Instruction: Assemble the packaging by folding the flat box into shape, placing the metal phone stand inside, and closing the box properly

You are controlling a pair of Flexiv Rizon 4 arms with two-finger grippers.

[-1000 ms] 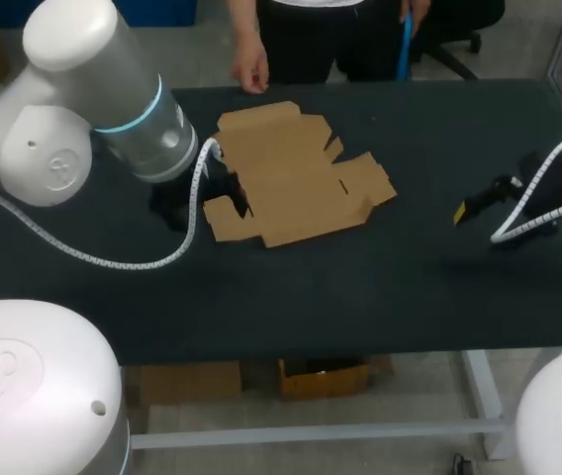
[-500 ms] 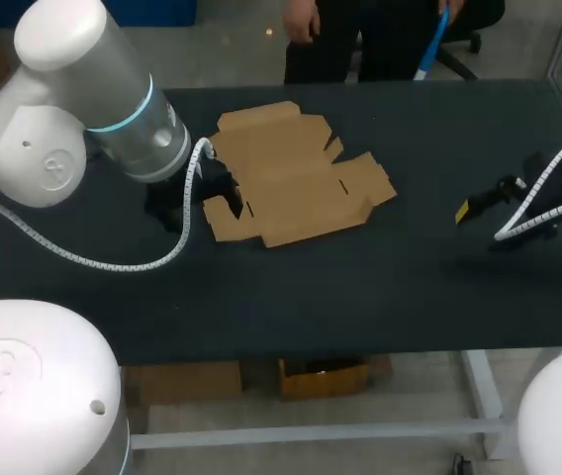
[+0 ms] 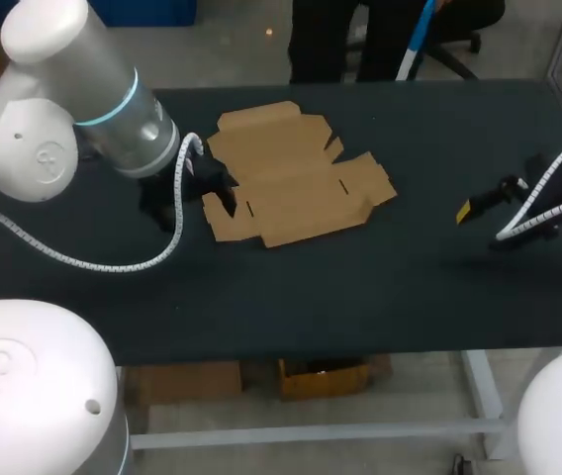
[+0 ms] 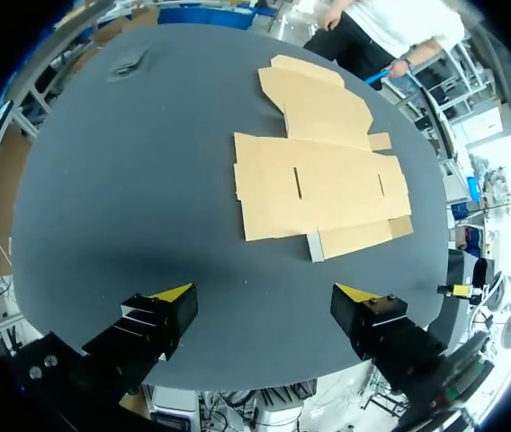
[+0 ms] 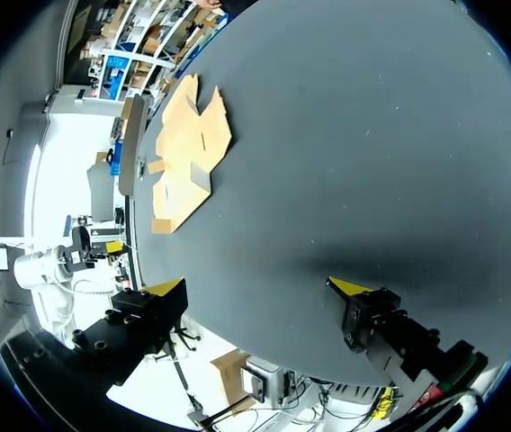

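The flat brown cardboard box lies unfolded on the black table, left of centre. In the left wrist view the box lies ahead of my left gripper, which hangs open above bare table with nothing between its fingers. My left arm covers the table beside the box's left edge. My right gripper hovers open at the right side, far from the box; in its own view the right gripper has only table beneath it. No metal phone stand is plainly seen.
A small dark object lies near the table's far corner beyond the box, hidden behind my left arm in the head view. The table's front edge runs below the box. A person stands past the far edge.
My left arm has drawn back to the left, away from the box. The person's hand at the far edge has pulled away. The right arm has stayed in place.
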